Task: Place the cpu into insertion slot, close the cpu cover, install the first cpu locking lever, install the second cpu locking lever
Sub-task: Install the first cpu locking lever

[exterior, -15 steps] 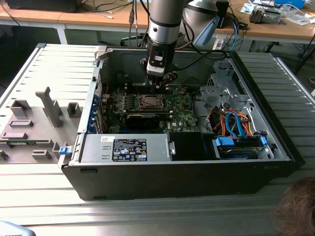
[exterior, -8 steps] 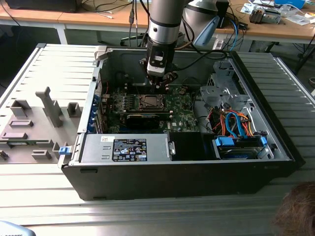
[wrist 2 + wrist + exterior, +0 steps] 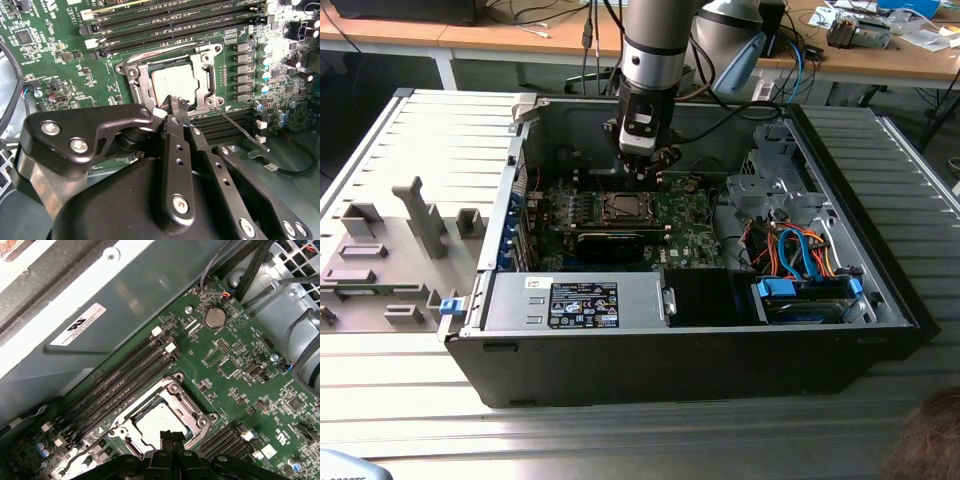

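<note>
The tool (image 3: pixel 648 168) is hanging at the end of the grey arm (image 3: pixel 650 45), inside the open computer case (image 3: pixel 700 330), just above the green motherboard (image 3: pixel 685 225). In both wrist views its two black fingers (image 3: pixel 176 111) are pressed together into one thin tip, with nothing between them. In the second wrist view that tip is sitting right at the edge of the insertion slot (image 3: pixel 131 75), close to a corner of it. The cpu (image 3: pixel 172 84) is lying flat in the slot, and its silvery top is showing. The cpu cover (image 3: pixel 206 75) is lying down over it like a frame, so the chip is peeking through the big square window. In the first wrist view the cpu (image 3: pixel 161 421) is sitting just past the tip of the tool (image 3: pixel 172 437). A thin metal locking lever (image 3: pixel 240 129) is sticking out from one corner of the slot, slanting across the black slots beside it. The case is lying on its side on a grey ribbed worktop (image 3: pixel 430 140).
</note>
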Available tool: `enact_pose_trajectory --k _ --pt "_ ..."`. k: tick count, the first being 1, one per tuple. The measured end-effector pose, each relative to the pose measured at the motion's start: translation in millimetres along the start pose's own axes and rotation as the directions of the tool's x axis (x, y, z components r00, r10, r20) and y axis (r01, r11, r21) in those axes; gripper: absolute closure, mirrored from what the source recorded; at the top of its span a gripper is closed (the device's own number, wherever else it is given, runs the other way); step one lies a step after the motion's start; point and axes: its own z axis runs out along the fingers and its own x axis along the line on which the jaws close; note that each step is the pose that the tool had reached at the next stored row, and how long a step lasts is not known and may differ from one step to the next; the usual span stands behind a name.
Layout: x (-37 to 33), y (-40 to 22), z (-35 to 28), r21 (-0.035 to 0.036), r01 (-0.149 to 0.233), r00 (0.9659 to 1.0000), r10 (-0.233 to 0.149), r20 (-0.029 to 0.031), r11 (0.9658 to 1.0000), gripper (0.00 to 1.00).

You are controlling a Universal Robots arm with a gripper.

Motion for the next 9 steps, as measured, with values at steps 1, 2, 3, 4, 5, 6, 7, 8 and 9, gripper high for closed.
enact_pose_trajectory --k 1,2,3,4,5,6,7,8,9 --pt "0.0 0.0 0.0 0.0000 0.001 1.0000 -0.001 0.0000 1.0000 0.89" --pt "0.0 0.0 0.0 0.0001 0.002 1.0000 -0.002 0.0000 1.0000 0.89" --pt "0.0 0.0 0.0 0.0001 0.004 1.0000 -0.004 0.0001 1.0000 0.89" --pt "0.0 0.0 0.0 0.0002 0.005 1.0000 -0.005 0.0002 1.0000 0.89" --pt "0.0 0.0 0.0 0.0002 0.006 1.0000 -0.006 0.0002 1.0000 0.89" --pt "0.0 0.0 0.0 0.0002 0.007 1.0000 -0.007 0.0003 1.0000 0.89" --pt "0.0 0.0 0.0 0.0002 0.009 1.0000 -0.009 0.0004 1.0000 0.89" --pt "0.0 0.0 0.0 0.0003 0.011 0.9999 -0.011 0.0004 0.9999 0.89" --pt "0.0 0.0 0.0 0.0003 0.012 0.9999 -0.012 0.0005 0.9999 0.89"
